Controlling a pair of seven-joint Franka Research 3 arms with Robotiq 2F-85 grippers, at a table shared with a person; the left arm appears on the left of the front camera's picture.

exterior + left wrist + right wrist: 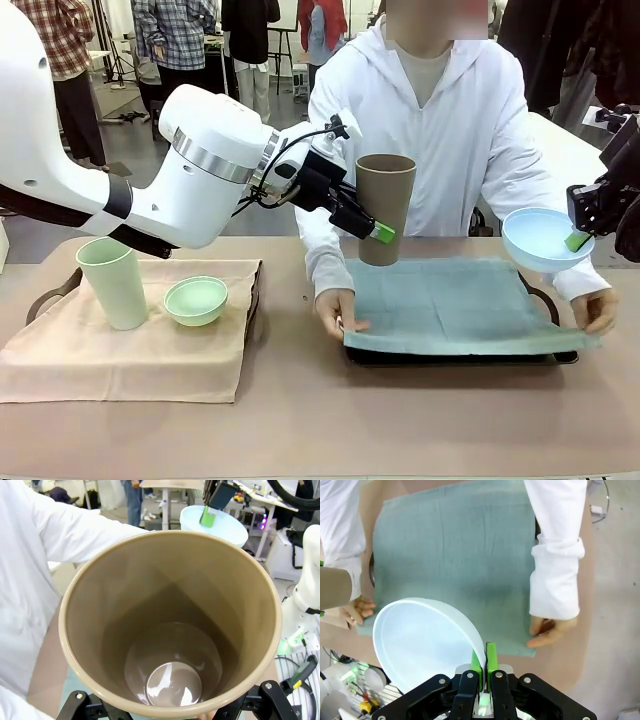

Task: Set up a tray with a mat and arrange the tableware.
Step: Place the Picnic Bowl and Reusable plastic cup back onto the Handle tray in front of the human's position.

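My left gripper [381, 233] is shut on the brown tumbler [386, 205] and holds it upright above the far left corner of the teal mat [455, 305]. The left wrist view looks straight down into this empty tumbler [170, 625], with the left gripper [170, 702] astride it. My right gripper [578, 240] is shut on the rim of the pale blue bowl [542, 240], held tilted over the mat's right end. In the right wrist view the bowl [422, 640] hangs from that gripper [483, 662] above the mat [455, 555]. A mint tumbler [113, 282] and a mint bowl [196, 300] stand on the beige mat [120, 360].
The person's hands [340, 312] [600, 310] hold the teal mat's corners over the black tray [460, 356]. The beige mat covers a second tray with a handle [48, 296] at the left. Bare tabletop [300, 420] lies along the near edge.
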